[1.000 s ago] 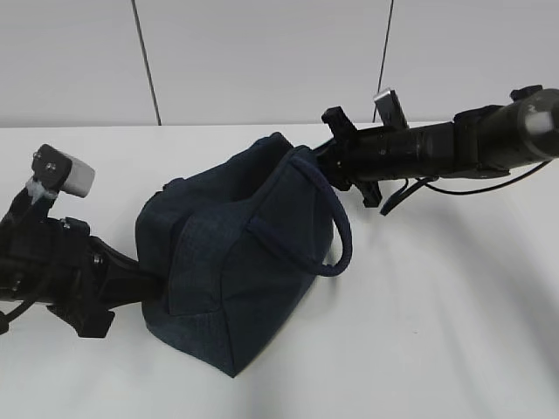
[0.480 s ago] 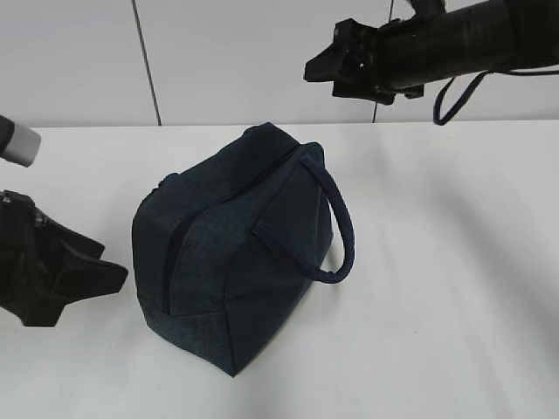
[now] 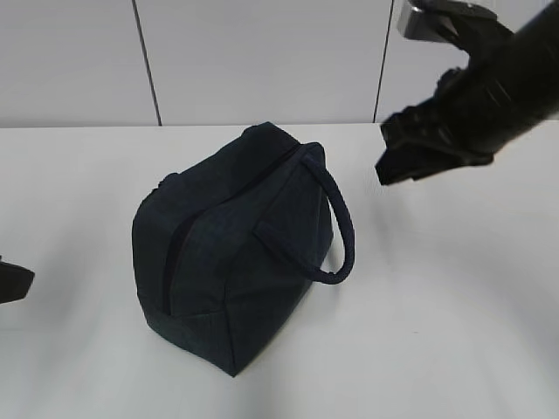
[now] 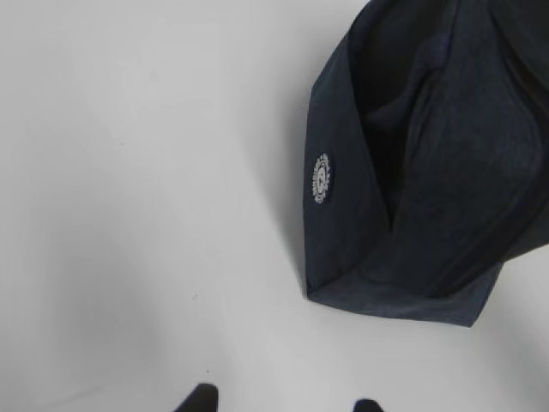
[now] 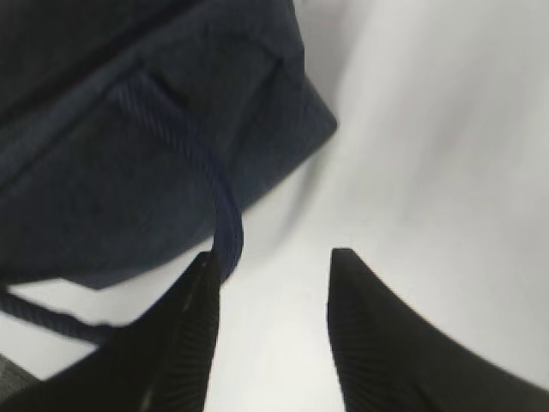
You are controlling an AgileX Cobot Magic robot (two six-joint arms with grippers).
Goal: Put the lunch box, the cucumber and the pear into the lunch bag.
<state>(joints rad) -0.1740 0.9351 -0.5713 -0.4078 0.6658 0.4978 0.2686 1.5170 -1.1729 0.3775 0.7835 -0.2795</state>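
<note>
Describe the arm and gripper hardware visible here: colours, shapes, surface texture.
The right arm is matte black and roughly cylindrical, with a silver-grey box-shaped camera module on top. The right gripper has two black wedge-shaped fingers tapering to tips, with finely ribbed inner faces. Of the left gripper only two black rounded fingertips show. No cables or markings are visible now.

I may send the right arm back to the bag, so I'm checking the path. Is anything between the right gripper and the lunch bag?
Nothing visible: only bare table lies between the right gripper and the lunch bag, whose loop handle faces that side.
</note>
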